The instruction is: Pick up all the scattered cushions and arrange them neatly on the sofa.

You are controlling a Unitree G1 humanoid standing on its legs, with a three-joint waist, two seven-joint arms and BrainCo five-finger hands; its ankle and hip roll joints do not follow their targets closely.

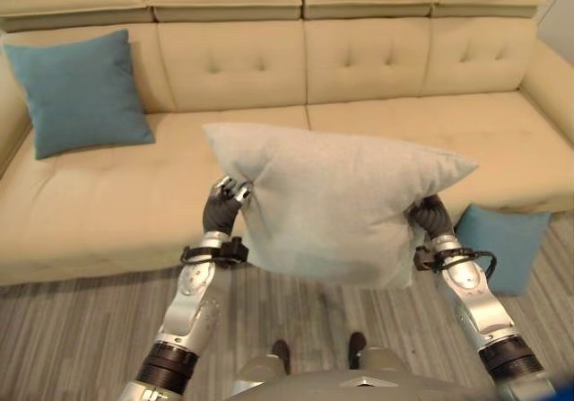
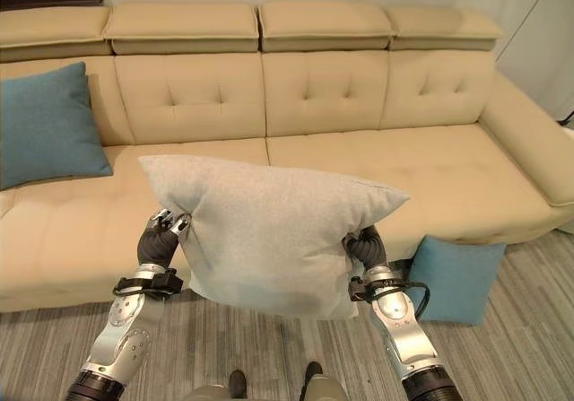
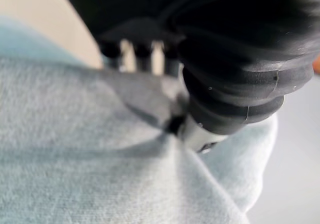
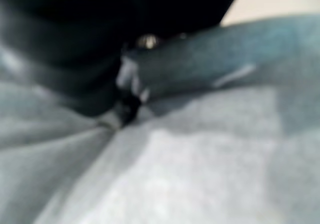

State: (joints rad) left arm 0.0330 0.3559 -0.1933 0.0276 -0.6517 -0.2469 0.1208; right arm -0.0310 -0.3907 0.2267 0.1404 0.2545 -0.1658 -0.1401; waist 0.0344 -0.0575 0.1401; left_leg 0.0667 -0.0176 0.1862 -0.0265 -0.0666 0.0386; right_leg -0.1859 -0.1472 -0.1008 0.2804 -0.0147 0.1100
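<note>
The light grey cushion (image 1: 336, 205) is up in the air, held in front of the beige sofa (image 1: 377, 132), well above the height of its seat and clear of the striped floor (image 1: 81, 329). The robot has it by 2 opposite sides. On one side the left hand (image 1: 229, 196) grips the cushion's edge, and the left wrist view shows its fingers (image 3: 135, 53) curled over the fabric with the thumb (image 3: 197, 134) pressed in from the other face, so the cloth is pinched and bunched between them. On the other side the right hand (image 2: 363, 244) is sunk into the cushion's far edge; the right wrist view shows fabric creased and gathered against the dark cover, though how its fingers lie there cannot be made out.

On the sofa itself, 1 teal cushion (image 1: 81, 91) stands propped against the backrest at the left end of the seat. A second blue cushion (image 2: 457, 275) is down on the floor, leaning against the sofa's front below the right part of the seat, just beside the robot's right arm.
</note>
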